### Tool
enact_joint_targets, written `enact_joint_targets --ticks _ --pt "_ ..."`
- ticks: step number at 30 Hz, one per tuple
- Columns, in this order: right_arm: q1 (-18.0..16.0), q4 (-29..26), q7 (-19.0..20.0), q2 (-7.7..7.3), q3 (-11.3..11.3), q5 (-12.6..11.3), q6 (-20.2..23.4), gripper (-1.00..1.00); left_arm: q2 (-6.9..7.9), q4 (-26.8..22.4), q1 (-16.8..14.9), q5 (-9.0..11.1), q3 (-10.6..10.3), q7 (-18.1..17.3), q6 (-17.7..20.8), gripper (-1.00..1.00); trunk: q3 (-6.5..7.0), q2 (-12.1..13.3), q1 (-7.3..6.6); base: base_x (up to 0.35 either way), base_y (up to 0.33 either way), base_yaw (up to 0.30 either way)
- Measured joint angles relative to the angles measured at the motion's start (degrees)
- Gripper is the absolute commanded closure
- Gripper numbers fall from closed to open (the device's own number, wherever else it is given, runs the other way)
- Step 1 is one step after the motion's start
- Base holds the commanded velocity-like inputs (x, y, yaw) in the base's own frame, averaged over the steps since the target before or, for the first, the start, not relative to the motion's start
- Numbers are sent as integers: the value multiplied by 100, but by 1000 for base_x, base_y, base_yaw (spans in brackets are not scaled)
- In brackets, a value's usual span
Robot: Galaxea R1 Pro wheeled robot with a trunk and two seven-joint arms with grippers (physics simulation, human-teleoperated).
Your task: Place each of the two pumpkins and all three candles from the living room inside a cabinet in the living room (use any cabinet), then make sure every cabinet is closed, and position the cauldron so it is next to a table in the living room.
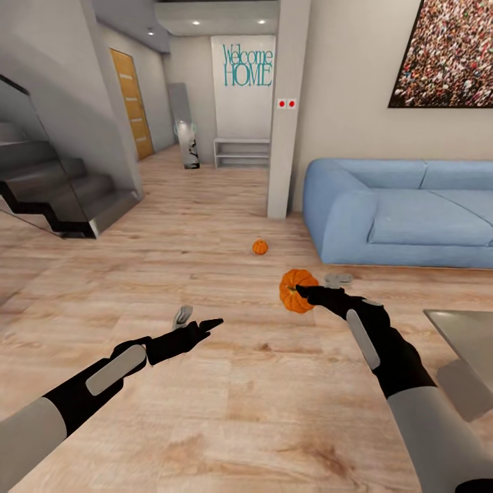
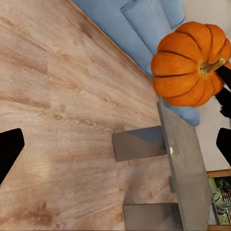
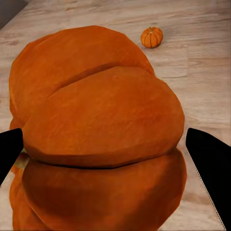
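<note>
the right gripper [image 1: 306, 293] is pinched on a pumpkin [image 1: 296, 289], holding it up off the wood floor [image 1: 226, 383] in front of the blue sofa [image 1: 404, 212]; in the right wrist view that pumpkin [image 3: 101, 134] bulges between the two dark fingers [image 3: 211, 168], one on each side and touching its ribs. in the left wrist view the same pumpkin [image 2: 192, 62] hangs in the air with its stem pointing sideways toward the black gripper parts at the frame edge, above the near corner of the glass table [image 2: 185, 163] with its grey slab legs. a second pumpkin [image 1: 259, 246] sits on the floor farther off, well apart from the held one, between the sofa and the staircase [image 1: 61, 185]; the right wrist view catches it [image 3: 151, 37] small on the boards beyond the held one. the left gripper [image 1: 205, 324] hovers low over bare floor with nothing in it, its fingers look close together in the head view, but i cannot tell for sure whether they are spread or pressed. a corner of the table [image 1: 465, 335] shows beside the right forearm. the small grey piece just behind the held pumpkin is part of the right gripper.
</note>
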Motion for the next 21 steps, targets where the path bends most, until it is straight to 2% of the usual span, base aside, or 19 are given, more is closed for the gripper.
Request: enact_joint_targets --ticks 21 --pt "12 -298 26 -7 -12 8 28 100 0 11 0 -2 5 0 0 -100 0 0 0 337 0 -2"
